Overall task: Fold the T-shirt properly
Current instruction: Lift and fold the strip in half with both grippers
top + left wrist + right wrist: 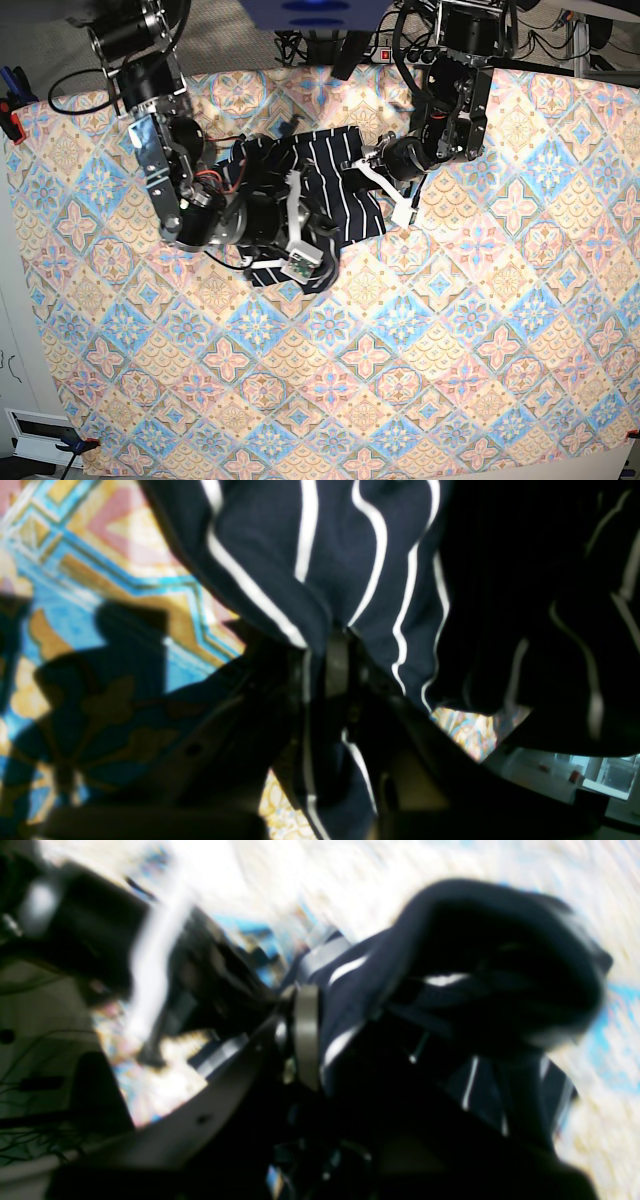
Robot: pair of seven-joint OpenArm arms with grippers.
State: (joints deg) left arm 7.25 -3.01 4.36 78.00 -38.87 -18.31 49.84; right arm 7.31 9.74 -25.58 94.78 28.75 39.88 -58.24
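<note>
T-shirt (335, 195) lies bunched at far centre of patterned cloth (480, 330). Left gripper (340, 640) & right gripper (305, 1035): jaws clamped on shirt fabric. You keep both grips level, tension even, w/o dragging cloth.

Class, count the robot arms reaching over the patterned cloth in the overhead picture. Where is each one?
2. One black robot arm comes in from the top left; the other black arm comes from the top right. Both meet at the dark navy white-striped T-shirt.
</note>
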